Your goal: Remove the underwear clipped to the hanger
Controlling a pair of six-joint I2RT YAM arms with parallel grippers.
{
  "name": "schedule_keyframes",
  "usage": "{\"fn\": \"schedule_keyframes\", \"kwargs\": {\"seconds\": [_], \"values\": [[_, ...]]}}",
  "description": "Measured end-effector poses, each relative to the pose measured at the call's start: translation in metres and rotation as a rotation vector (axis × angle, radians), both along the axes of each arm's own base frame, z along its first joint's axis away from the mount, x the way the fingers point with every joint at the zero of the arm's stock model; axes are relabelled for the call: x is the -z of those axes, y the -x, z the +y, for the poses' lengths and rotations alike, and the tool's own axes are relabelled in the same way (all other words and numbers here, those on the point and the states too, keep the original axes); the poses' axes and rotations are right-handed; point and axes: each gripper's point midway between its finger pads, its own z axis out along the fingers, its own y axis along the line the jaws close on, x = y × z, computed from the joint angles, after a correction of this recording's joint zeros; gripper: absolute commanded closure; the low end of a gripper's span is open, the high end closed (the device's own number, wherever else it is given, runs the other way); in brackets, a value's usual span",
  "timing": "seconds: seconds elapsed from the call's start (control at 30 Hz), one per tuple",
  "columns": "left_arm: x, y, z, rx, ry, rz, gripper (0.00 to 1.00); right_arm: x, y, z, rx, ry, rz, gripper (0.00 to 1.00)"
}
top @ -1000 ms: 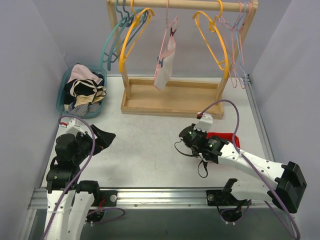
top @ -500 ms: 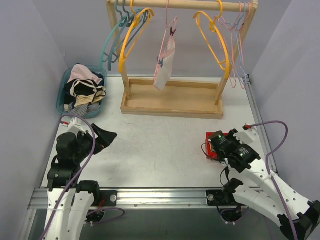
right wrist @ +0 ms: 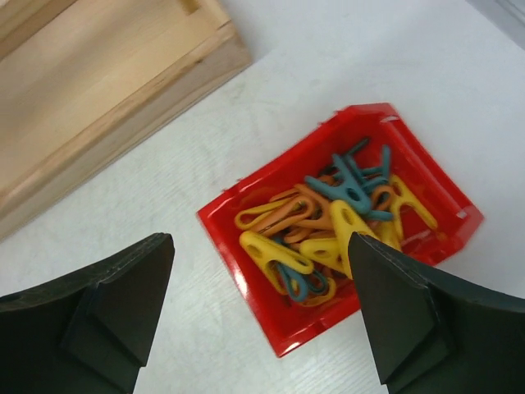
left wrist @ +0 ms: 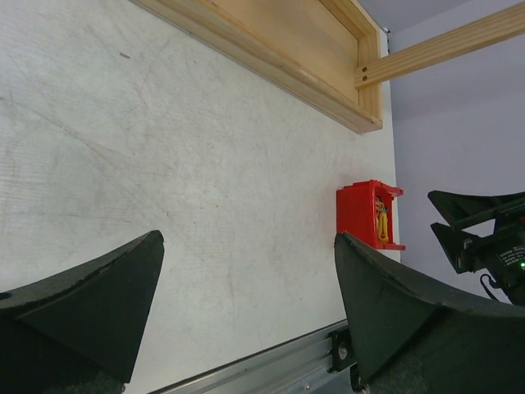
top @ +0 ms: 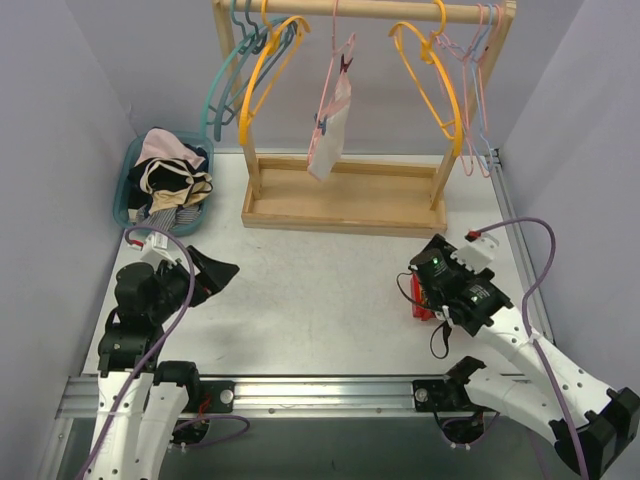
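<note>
A pale pink-white underwear (top: 329, 132) hangs from a pink hanger (top: 333, 62) on the wooden rack, held by a dark clip (top: 346, 63) at the top and a blue clip (top: 320, 125) lower down. My right gripper (top: 424, 290) (right wrist: 261, 246) hovers open over a red bin (top: 421, 306) (right wrist: 236, 275) of coloured clips (right wrist: 328, 226), with nothing between its fingers. My left gripper (top: 216, 276) (left wrist: 248, 246) stands open and empty well above the table at the near left, far from the rack.
The wooden rack (top: 345, 205) stands at the back centre with yellow (top: 262, 75), teal and pink hangers on its rail. A teal basket (top: 124, 190) of mixed clothes sits at the back left. The left wrist view shows the red bin (left wrist: 359, 213) across the table.
My right arm swung from the table's middle to the right, over the red bin, and its jaws went from shut to wide open. The left arm stayed put.
</note>
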Motion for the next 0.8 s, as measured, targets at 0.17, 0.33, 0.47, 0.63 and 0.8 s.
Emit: {"fn": "schedule_keyframes", "kwargs": {"seconds": [0.17, 0.33, 0.47, 0.63, 0.8], "values": [[-0.003, -0.004, -0.004, 0.025, 0.011, -0.018, 0.06, -0.014, -0.026, 0.059, -0.329, -0.058, -0.017, 0.11], [-0.01, -0.008, -0.009, 0.054, 0.023, -0.05, 0.06, -0.05, -0.041, 0.135, -0.674, -0.067, -0.083, 0.11], [-0.013, -0.009, -0.012, 0.071, 0.029, -0.058, 0.06, -0.107, -0.045, 0.193, -0.877, -0.045, -0.186, 0.06], [-0.014, -0.01, -0.014, 0.084, 0.031, -0.064, 0.06, -0.191, -0.082, 0.237, -0.888, -0.019, -0.324, 0.0], [-0.014, -0.009, -0.014, 0.088, 0.032, -0.063, 0.06, -0.217, -0.125, 0.262, -0.781, 0.012, -0.336, 0.0]]}}
